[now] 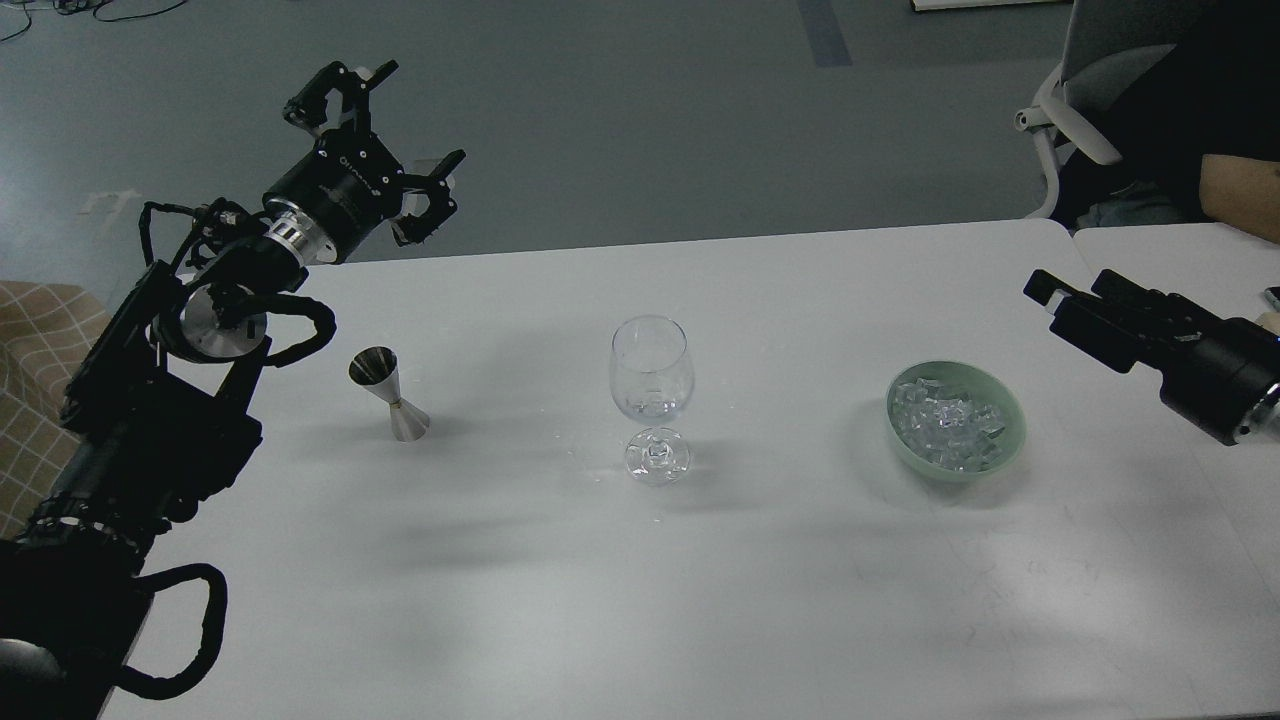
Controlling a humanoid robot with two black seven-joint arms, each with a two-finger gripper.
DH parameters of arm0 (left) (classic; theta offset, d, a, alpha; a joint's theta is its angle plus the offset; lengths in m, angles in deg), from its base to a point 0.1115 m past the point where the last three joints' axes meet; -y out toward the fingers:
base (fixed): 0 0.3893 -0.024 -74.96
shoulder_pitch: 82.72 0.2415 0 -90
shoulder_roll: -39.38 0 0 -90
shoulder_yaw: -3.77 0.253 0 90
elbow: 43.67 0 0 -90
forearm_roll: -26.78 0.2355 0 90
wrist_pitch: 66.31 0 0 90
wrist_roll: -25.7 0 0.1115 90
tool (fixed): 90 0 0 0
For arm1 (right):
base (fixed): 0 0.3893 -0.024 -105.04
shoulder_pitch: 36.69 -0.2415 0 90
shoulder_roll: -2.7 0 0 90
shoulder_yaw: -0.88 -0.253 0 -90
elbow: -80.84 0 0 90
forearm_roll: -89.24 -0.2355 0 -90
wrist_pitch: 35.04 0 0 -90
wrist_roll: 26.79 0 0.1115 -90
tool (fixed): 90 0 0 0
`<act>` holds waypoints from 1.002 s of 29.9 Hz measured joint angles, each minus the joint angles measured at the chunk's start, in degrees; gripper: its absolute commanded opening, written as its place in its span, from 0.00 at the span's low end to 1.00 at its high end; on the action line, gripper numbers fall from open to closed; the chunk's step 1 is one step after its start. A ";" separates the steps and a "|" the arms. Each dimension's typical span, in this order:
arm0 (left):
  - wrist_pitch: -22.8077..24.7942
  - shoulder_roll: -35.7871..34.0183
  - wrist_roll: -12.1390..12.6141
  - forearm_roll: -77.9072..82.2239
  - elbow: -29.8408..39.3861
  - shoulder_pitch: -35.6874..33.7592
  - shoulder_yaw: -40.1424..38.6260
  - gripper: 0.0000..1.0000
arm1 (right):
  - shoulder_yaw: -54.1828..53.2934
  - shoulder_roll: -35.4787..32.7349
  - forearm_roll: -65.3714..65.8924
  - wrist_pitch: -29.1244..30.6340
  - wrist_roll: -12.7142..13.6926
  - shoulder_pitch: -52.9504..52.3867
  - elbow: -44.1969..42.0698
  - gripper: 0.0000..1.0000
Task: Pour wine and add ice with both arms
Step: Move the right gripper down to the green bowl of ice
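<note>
A clear stemmed glass stands upright at the table's middle. A steel jigger stands to its left. A green bowl to the right holds a heap of clear ice. My left gripper is open and empty, raised above the table's far left edge, behind the jigger. My right gripper comes in from the right, high over the table, just right of and behind the bowl. Its fingers look spread, with nothing between them.
A second white table joins on the right. A grey office chair and a seated person's arm are behind it. A tan checked seat stands at the left edge.
</note>
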 measured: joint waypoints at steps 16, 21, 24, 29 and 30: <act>0.00 0.51 -0.03 0.00 0.75 -0.05 0.00 0.98 | 2.55 9.02 4.34 -0.20 0.10 0.35 -7.67 1.00; 0.00 0.48 -0.03 -0.03 0.98 -0.05 0.00 0.98 | 4.26 10.94 4.84 0.44 0.09 0.02 -8.37 1.00; 0.00 0.48 -0.03 -0.09 1.13 -0.05 0.00 0.98 | 4.54 12.00 5.39 0.91 0.10 -0.44 -8.97 0.99; 0.00 0.48 -0.03 -0.09 1.35 -0.05 -0.08 0.98 | 4.85 13.34 6.79 1.96 0.10 -1.81 -11.05 0.96; 0.00 0.47 -0.03 -0.09 1.45 -0.05 -0.08 0.98 | 5.24 13.46 6.84 2.03 0.10 -2.17 -11.29 0.94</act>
